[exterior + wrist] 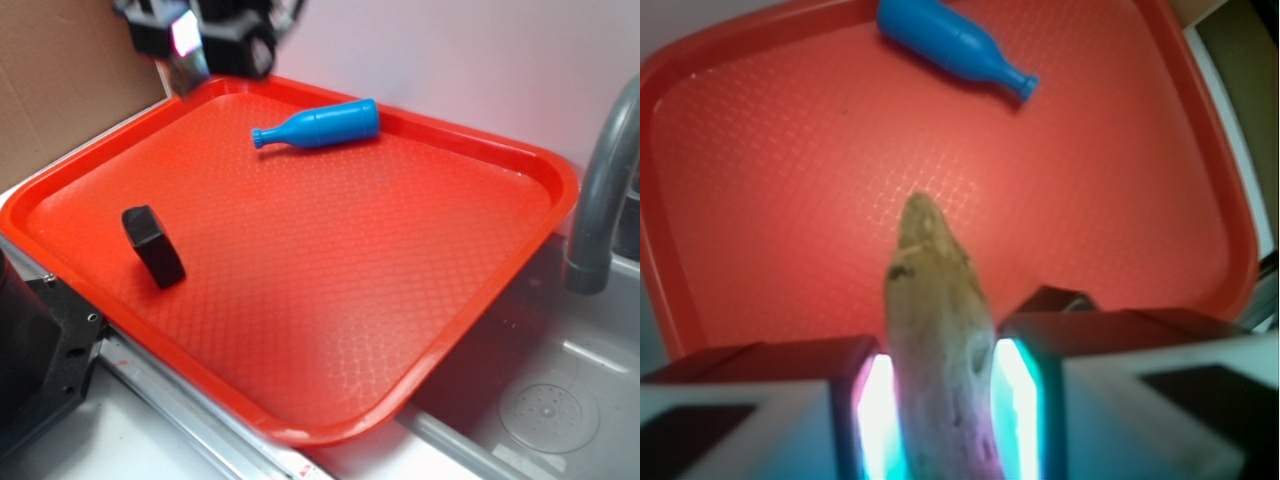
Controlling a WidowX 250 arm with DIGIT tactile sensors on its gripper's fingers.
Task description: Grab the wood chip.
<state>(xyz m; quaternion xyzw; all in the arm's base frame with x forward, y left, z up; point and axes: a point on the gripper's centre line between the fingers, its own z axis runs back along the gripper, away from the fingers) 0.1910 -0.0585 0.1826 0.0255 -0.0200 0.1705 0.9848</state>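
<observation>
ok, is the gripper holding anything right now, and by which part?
Yes: the wood chip, pinched at its wider near end between the jaws of the gripper; its tapered tip sticks out free.

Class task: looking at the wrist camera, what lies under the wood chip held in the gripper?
The wood chip, clamped in the gripper, hangs over bare red tray. The black block peeks out beside it. The tray directly beneath the chip is hidden.

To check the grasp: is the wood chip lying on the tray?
No, the wood chip sits between the gripper fingers, above the tray.
</observation>
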